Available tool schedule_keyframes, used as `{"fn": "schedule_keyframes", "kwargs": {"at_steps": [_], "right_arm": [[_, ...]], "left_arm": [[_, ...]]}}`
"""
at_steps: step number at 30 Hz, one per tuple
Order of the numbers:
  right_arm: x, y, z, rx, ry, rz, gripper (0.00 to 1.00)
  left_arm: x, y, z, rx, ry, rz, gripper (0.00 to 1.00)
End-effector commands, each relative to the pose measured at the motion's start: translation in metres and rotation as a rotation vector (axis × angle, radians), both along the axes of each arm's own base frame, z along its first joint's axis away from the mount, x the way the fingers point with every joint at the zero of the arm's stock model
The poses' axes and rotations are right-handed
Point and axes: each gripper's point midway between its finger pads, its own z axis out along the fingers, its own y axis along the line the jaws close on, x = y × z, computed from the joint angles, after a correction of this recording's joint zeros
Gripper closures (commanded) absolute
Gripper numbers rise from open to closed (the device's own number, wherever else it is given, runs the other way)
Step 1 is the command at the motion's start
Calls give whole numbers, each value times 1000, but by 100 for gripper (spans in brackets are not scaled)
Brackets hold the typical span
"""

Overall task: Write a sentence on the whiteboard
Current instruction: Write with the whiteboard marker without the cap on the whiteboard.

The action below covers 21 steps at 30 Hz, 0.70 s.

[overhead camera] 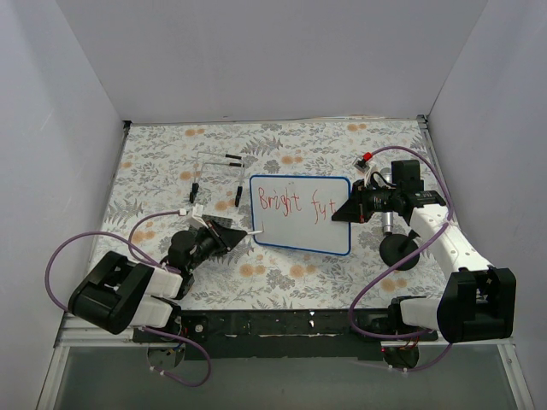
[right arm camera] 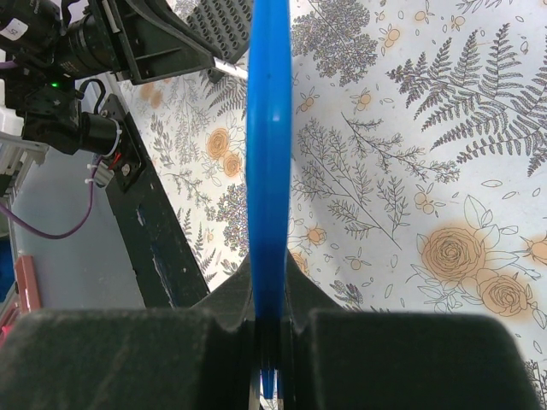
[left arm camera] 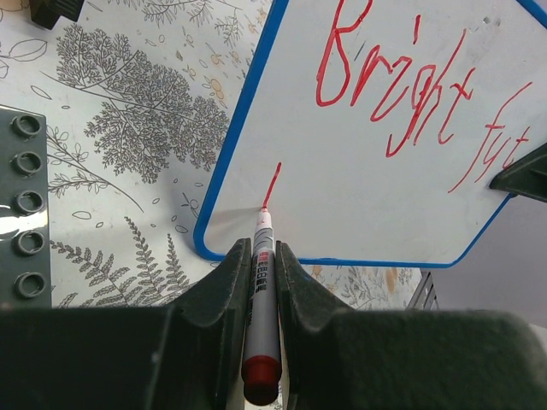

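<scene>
The whiteboard (overhead camera: 301, 229) is white with a blue rim and is held tilted above the floral cloth at the middle. Red lettering (overhead camera: 295, 203) along its top reads "Bright fut"; it also shows in the left wrist view (left arm camera: 402, 85). My left gripper (left arm camera: 261, 260) is shut on a red-capped marker (left arm camera: 261, 316), whose tip touches the board's lower left at the foot of a short red stroke (left arm camera: 273, 184). My right gripper (right arm camera: 270, 286) is shut on the board's right edge (right arm camera: 268, 154), seen edge-on as a blue band. In the top view the left gripper (overhead camera: 246, 232) is at the board's left edge, the right gripper (overhead camera: 346, 212) at its right.
A dark grey studded plate (overhead camera: 224, 232) lies under the left gripper, also in the left wrist view (left arm camera: 24, 213). Small black parts (overhead camera: 232, 158) and a clear piece lie at the back left. A red-topped object (overhead camera: 367, 157) and a black roll (overhead camera: 398, 249) are near the right arm. White walls enclose the table.
</scene>
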Motion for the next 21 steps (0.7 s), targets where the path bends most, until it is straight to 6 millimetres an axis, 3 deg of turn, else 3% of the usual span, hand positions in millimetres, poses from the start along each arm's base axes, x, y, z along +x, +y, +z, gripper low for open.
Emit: {"fn": "schedule_keyframes", "kwargs": {"at_steps": [1,11,21], "right_arm": [[4,3,11,39,-63,26,99],[3,3,11,38,-62,25,99],[3,3,11,38,-61,24,99]], "left_arm": [[-18,5,-20,25,49,-26,100],[-1,-5,7,-14,-20,-41,100],[8,-11,19,-24,-45,-54,100]]}}
